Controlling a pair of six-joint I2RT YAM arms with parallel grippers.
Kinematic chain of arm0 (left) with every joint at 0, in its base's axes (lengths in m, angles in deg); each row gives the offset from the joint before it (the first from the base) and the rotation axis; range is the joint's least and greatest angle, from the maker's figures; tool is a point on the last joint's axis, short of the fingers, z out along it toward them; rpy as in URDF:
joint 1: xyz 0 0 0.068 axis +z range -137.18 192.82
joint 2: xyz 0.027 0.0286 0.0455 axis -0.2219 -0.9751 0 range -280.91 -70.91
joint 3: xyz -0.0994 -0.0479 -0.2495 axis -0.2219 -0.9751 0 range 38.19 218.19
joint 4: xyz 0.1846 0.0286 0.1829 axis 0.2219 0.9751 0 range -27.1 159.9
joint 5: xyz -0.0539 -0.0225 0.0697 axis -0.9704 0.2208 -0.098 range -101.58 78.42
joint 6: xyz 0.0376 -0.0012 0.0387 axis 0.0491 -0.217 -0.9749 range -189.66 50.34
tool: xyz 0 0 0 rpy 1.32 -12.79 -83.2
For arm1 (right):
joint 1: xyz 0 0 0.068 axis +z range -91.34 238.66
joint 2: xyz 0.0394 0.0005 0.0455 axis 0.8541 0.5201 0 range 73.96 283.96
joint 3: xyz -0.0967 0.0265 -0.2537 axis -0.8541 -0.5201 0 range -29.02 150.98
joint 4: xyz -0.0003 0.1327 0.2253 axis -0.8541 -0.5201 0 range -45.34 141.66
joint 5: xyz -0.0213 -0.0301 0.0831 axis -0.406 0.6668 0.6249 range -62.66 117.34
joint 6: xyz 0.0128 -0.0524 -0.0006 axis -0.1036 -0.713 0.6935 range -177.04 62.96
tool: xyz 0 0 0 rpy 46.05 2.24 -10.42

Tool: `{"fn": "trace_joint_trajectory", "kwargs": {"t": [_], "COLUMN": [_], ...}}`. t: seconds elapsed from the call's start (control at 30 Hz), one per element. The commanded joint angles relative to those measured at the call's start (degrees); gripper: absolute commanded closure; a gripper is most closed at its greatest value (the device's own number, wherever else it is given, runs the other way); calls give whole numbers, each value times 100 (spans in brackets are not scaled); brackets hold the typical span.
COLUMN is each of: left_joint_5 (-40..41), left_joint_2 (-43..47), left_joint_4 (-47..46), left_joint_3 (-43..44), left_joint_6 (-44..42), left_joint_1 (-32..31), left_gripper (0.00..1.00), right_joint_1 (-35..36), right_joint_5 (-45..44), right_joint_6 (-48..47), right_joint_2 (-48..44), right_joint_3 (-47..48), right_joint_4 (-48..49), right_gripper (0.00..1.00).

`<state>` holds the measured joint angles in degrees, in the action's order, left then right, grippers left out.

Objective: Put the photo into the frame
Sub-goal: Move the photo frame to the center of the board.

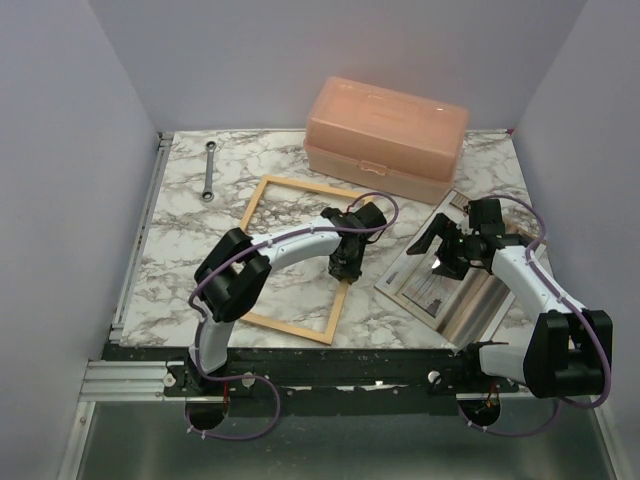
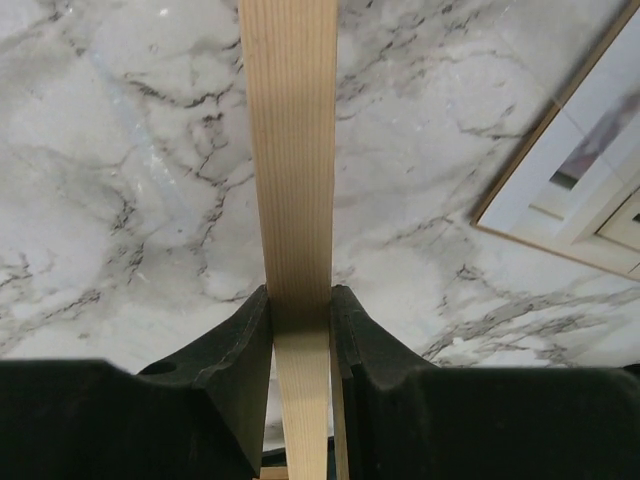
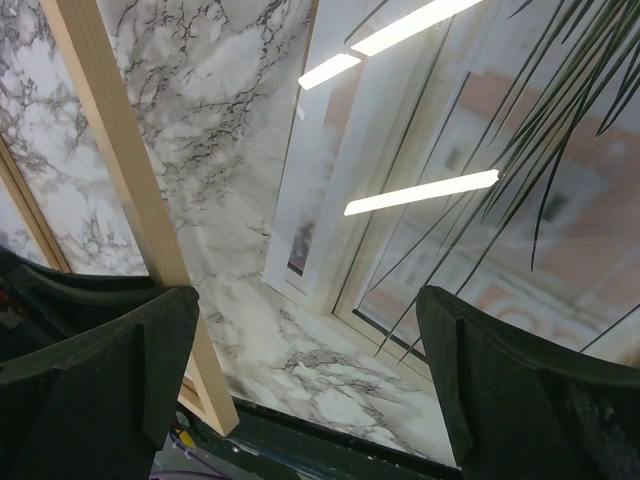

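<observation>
The frame [image 1: 275, 326], thin light wood, lies on the marble table left of centre. My left gripper [image 1: 345, 262] is shut on its right rail; in the left wrist view the rail [image 2: 290, 150] runs up between the two black fingers of the gripper [image 2: 300, 310]. The photo [image 1: 430, 290], a plant by a window, lies face up to the right of the frame with glare on it. My right gripper [image 1: 450, 250] hovers over the photo's far part, open and empty. In the right wrist view the gripper [image 3: 310, 375] spans the photo's near edge [image 3: 480, 230], with the frame rail [image 3: 120, 170] at left.
A peach plastic box [image 1: 385, 125] stands at the back, just beyond the frame and photo. A metal wrench [image 1: 209, 170] lies at the back left. Purple walls close in both sides. The table's black front edge [image 1: 330, 365] runs by the arm bases.
</observation>
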<state>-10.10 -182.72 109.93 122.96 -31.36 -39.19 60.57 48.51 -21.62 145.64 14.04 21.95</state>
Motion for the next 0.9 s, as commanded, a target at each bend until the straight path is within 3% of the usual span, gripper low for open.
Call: {"fn": "trace_joint_trajectory", "kwargs": {"t": [0.0,0.07,0.3,0.47,0.87], "left_joint_5": [-146,-140,-146,-315,-616], "left_joint_2": [-442,-586,-422,27,1988], "left_joint_4": [185,273,166,-35,-1007], "left_joint_3": [599,727,470,136,-1527], "left_joint_6": [173,161,134,107,332], "left_joint_1": [-55,-55,-58,-57,-55], "left_gripper": [81,75,39,30,21], "right_joint_1": [5,3,6,4,7], "right_joint_5": [65,75,162,309,551], "right_joint_6": [-124,-138,-139,-154,-139], "right_joint_2": [-77,-87,-88,-206,-643], "right_joint_3": [57,45,10,26,-234], "right_joint_4": [-131,-142,-91,-45,-50], "right_gripper": [0,0,0,0,0]}}
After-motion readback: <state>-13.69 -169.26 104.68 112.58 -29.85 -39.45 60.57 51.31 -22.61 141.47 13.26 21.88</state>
